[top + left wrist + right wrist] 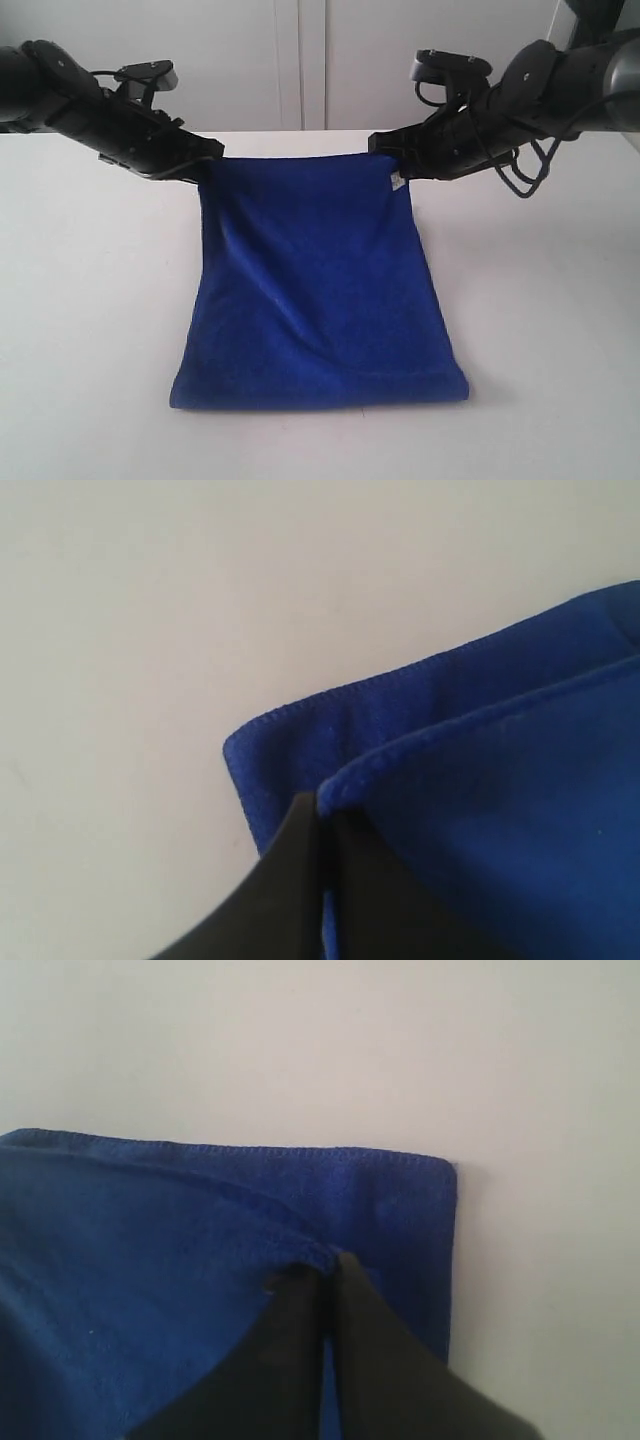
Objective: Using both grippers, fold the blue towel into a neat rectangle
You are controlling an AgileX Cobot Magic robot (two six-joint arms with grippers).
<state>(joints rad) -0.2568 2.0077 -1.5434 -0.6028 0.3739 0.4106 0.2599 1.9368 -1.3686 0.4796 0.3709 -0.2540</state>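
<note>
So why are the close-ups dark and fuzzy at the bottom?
Left wrist view: the left end effector sits close to the lens, blurred and black; the hem of the blue towel is sharper. Right wrist view: same for the right end effector. Exterior view: soft even light, faint shadow under the towel.

One blue towel (318, 290), one white tag (396, 183), one table (90, 350), two arms: left arm (120, 125), right arm (520, 100).
</note>
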